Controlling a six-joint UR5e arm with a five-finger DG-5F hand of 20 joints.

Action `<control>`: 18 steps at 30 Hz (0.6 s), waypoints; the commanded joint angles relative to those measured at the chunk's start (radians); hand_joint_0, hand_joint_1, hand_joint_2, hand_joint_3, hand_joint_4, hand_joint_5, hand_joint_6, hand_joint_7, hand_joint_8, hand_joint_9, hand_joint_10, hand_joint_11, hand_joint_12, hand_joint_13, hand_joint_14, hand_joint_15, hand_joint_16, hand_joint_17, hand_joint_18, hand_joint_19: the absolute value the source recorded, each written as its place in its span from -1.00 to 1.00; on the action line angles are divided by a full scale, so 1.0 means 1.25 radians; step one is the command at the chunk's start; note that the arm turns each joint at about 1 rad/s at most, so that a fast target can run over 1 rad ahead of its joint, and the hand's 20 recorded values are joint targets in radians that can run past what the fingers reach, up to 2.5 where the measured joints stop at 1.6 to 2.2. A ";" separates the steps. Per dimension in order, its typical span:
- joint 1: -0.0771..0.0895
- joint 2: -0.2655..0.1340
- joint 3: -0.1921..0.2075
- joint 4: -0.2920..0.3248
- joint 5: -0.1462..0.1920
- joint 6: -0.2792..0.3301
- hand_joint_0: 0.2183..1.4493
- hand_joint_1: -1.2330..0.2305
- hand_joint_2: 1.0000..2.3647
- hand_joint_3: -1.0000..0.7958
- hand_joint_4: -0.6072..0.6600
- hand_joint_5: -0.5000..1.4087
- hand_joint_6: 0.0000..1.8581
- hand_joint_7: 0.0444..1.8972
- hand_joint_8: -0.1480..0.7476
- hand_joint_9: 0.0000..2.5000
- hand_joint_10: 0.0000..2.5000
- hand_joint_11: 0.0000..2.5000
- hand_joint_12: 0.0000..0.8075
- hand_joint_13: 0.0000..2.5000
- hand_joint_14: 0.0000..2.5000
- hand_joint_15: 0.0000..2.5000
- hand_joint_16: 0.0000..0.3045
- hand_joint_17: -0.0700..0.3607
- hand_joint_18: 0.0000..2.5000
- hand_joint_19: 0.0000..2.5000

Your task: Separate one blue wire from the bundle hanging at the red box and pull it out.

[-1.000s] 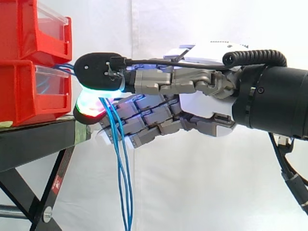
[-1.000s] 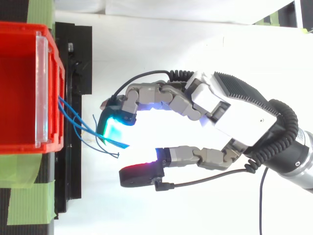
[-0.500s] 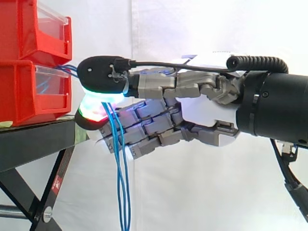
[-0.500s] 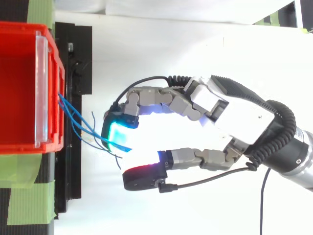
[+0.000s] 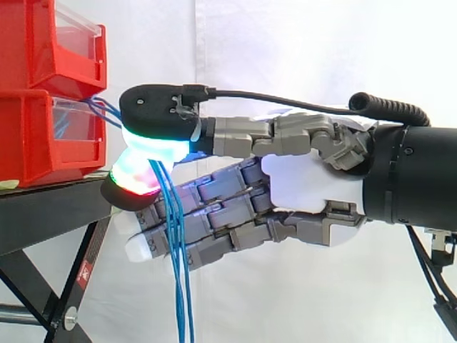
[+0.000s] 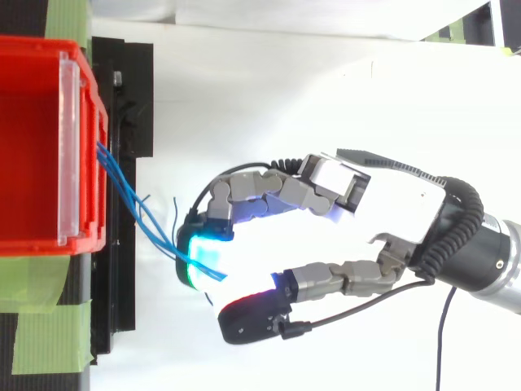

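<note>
**Bins.** 2 red bins are stacked at the left of the side view, the upper bin on the lower bin. Each has a clear front panel. Both rest on the black stand. In the top view, green tape lies across the stand at the near side of the bin. A white curtain hangs behind.

**Wires.** The blue wires leave the bins at the front, at the seam between the upper bin and the lower bin. They run right and slightly down to the robot hand. From there they hang straight down to the bottom edge of the side view. In the top view they run from the bin's front rim to the cyan-green pad. A few loose ends stick out beside the main run.

**Robot hand.** The robot hand reaches in level from the right.
- The upper pad glows green and cyan; it sits on the lower pad, which glows red and green.
- The wires pass between these pads, so the robot hand is closed in a pinch on them. The number of strands in the pinch cannot be told.
- The other fingers stretch left below the pinch; the hanging wires cross in front of them.
- The pinch lies just right of the lower bin's front, not touching it.
</note>
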 commanded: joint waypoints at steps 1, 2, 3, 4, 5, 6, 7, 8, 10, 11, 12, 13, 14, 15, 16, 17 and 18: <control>0.000 0.000 0.000 -0.023 -0.026 0.062 -0.27 -0.34 -0.96 -0.04 0.41 -0.58 -0.43 0.43 -0.05 -0.26 -0.99 -0.59 -0.22 -0.43 -0.99 -0.69 -0.72 -0.22 -0.53 -0.66; 0.000 -0.001 -0.001 -0.030 -0.035 0.086 -0.27 -0.34 -0.96 -0.04 0.41 -0.58 -0.43 0.43 -0.05 -0.26 -0.99 -0.59 -0.22 -0.43 -0.99 -0.69 -0.72 -0.22 -0.53 -0.66; 0.000 0.000 0.000 -0.038 -0.045 0.112 -0.27 -0.33 -0.96 -0.04 0.41 -0.58 -0.43 0.42 -0.05 -0.26 -0.99 -0.59 -0.22 -0.43 -0.99 -0.69 -0.72 -0.23 -0.53 -0.66; 0.000 0.000 0.000 -0.043 -0.048 0.125 -0.27 -0.33 -0.96 -0.05 0.41 -0.58 -0.43 0.43 -0.05 -0.26 -0.99 -0.59 -0.22 -0.43 -0.99 -0.69 -0.72 -0.23 -0.53 -0.66; 0.000 0.000 0.000 -0.045 -0.052 0.134 -0.27 -0.33 -0.96 -0.04 0.41 -0.58 -0.43 0.42 -0.05 -0.26 -0.99 -0.58 -0.22 -0.43 -0.99 -0.69 -0.72 -0.23 -0.53 -0.66; 0.000 0.000 -0.001 -0.054 -0.058 0.161 -0.27 -0.33 -0.96 -0.04 0.40 -0.58 -0.43 0.42 -0.05 -0.26 -0.99 -0.59 -0.21 -0.42 -0.99 -0.69 -0.72 -0.23 -0.53 -0.66; 0.000 0.000 -0.001 -0.056 -0.058 0.169 -0.27 -0.33 -0.96 -0.05 0.40 -0.58 -0.43 0.43 -0.05 -0.26 -0.99 -0.59 -0.21 -0.42 -0.99 -0.69 -0.72 -0.23 -0.53 -0.66; 0.000 0.000 0.000 -0.060 -0.058 0.182 -0.27 -0.33 -0.96 -0.05 0.40 -0.58 -0.43 0.43 -0.05 -0.26 -0.99 -0.59 -0.21 -0.42 -0.99 -0.69 -0.72 -0.23 -0.53 -0.66; -0.001 -0.001 0.000 -0.072 -0.058 0.206 -0.26 -0.33 -0.96 -0.05 0.40 -0.58 -0.43 0.42 -0.05 -0.26 -0.99 -0.59 -0.26 -0.41 -0.99 -0.69 -0.72 -0.24 -0.53 -0.67; 0.000 0.000 -0.001 -0.078 -0.058 0.215 -0.26 -0.33 -0.96 -0.05 0.41 -0.58 -0.43 0.42 -0.04 -0.26 -0.99 -0.59 -0.28 -0.40 -0.99 -0.70 -0.73 -0.24 -0.53 -0.68; 0.000 0.000 0.000 -0.081 -0.058 0.219 -0.26 -0.33 -0.96 -0.05 0.41 -0.58 -0.43 0.42 -0.04 -0.26 -0.99 -0.59 -0.33 -0.37 -0.99 -0.70 -0.73 -0.25 -0.53 -0.69; 0.000 0.000 -0.001 -0.083 -0.058 0.224 -0.26 -0.32 -0.96 -0.06 0.41 -0.58 -0.43 0.42 -0.04 -0.26 -0.99 -0.60 -0.37 -0.35 -0.99 -0.70 -0.74 -0.26 -0.53 -0.70; 0.000 0.000 -0.001 -0.086 -0.058 0.230 -0.26 -0.32 -0.96 -0.06 0.39 -0.58 -0.43 0.42 -0.04 -0.26 -0.99 -0.61 -0.38 -0.35 -0.99 -0.71 -0.74 -0.27 -0.53 -0.71; 0.000 0.000 -0.001 -0.088 -0.058 0.237 -0.26 -0.32 -0.96 -0.06 0.41 -0.58 -0.43 0.42 -0.03 -0.28 -0.99 -0.62 -0.40 -0.33 -0.99 -0.71 -0.75 -0.28 -0.54 -0.72; 0.000 0.000 -0.001 -0.089 -0.058 0.240 -0.26 -0.32 -0.96 -0.06 0.39 -0.58 -0.43 0.42 -0.04 -0.28 -0.99 -0.62 -0.41 -0.31 -0.99 -0.71 -0.76 -0.29 -0.54 -0.73; 0.000 0.000 -0.001 -0.089 -0.058 0.240 -0.26 -0.32 -0.96 -0.05 0.39 -0.58 -0.43 0.42 -0.04 -0.29 -0.99 -0.63 -0.42 -0.26 -0.99 -0.69 -0.76 -0.29 -0.54 -0.73; 0.000 0.000 -0.001 -0.093 -0.058 0.248 -0.26 -0.32 -0.96 -0.05 0.39 -0.58 -0.43 0.42 -0.04 -0.30 -0.99 -0.64 -0.43 -0.22 -0.99 -0.66 -0.76 -0.29 -0.54 -0.73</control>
